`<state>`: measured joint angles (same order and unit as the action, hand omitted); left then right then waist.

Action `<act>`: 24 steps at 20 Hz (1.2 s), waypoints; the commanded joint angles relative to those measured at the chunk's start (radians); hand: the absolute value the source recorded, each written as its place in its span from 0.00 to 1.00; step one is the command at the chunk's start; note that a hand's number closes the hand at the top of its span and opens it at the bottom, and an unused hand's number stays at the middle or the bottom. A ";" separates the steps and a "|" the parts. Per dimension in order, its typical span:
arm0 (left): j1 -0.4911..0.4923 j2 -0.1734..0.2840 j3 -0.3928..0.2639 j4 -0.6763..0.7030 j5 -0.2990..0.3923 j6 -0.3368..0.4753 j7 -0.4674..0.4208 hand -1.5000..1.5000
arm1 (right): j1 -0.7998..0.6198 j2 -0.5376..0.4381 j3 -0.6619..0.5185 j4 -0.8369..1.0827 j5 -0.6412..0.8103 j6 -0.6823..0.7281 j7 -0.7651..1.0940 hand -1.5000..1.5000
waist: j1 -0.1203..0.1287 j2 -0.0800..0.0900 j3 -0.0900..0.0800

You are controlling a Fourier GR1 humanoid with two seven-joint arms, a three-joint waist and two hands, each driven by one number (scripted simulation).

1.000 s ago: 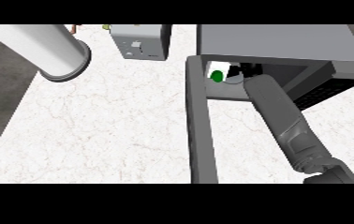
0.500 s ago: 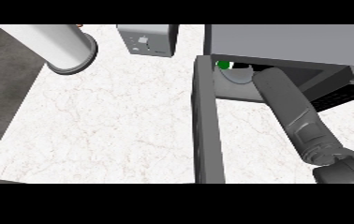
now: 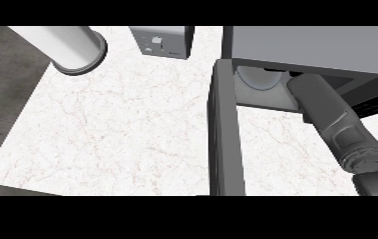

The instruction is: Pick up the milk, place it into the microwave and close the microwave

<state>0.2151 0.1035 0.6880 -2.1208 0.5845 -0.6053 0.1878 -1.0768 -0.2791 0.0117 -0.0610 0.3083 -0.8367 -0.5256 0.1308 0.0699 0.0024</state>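
The microwave (image 3: 303,45) stands at the upper right with its door (image 3: 225,133) swung open toward me, seen edge-on as a dark grey bar. My right forearm (image 3: 332,118) runs up from the lower right into the microwave's opening. Its hand is hidden inside the cavity. A pale round turntable (image 3: 258,79) shows on the cavity floor left of the forearm. The milk shows nowhere in this view. My left hand does not show either.
A pale cylinder with a grey end (image 3: 74,48) lies across the upper left corner. A small grey box with a switch (image 3: 162,42) stands at the back, left of the microwave. White marble counter (image 3: 125,128) spreads left of the door, with a dark edge at far left.
The right forearm has pushed deeper into the microwave. The green-topped item seen in the opening earlier is now out of sight. The whole scene has slid slightly higher and rightward in view.
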 commanded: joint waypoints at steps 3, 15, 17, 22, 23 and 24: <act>-0.051 0.029 0.008 0.044 -0.052 0.010 -0.014 0.00 | -0.020 0.010 0.030 0.009 0.035 -0.024 0.005 0.00 | 0.007 0.005 0.003; -0.050 0.004 -0.093 0.062 -0.096 -0.081 -0.029 0.00 | -0.051 0.027 -0.012 -0.025 -0.008 0.178 -0.098 0.00 | 0.005 -0.006 0.003; -0.054 -0.002 -0.103 0.073 -0.092 -0.083 -0.030 0.00 | -0.033 0.051 -0.042 -0.040 -0.040 0.216 -0.135 0.00 | -0.001 -0.009 0.003; -0.075 -0.004 -0.150 0.090 -0.115 -0.115 -0.030 0.00 | -0.008 0.076 -0.091 -0.050 -0.091 0.313 -0.194 0.00 | -0.031 -0.018 0.002; -0.042 -0.009 -0.165 0.066 -0.083 -0.144 -0.027 0.00 | -0.021 0.050 -0.111 -0.057 -0.111 0.352 -0.196 0.00 | -0.021 -0.022 0.003; -0.048 -0.035 -0.177 0.061 -0.126 -0.127 -0.032 0.00 | -0.012 0.066 -0.123 -0.058 -0.125 0.391 -0.209 0.00 | -0.035 -0.025 0.002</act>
<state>0.1642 0.0926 0.5477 -2.0536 0.4837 -0.7169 0.1601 -1.0912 -0.2246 -0.0713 -0.1053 0.2255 -0.5368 -0.6981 0.1118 0.0577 0.0085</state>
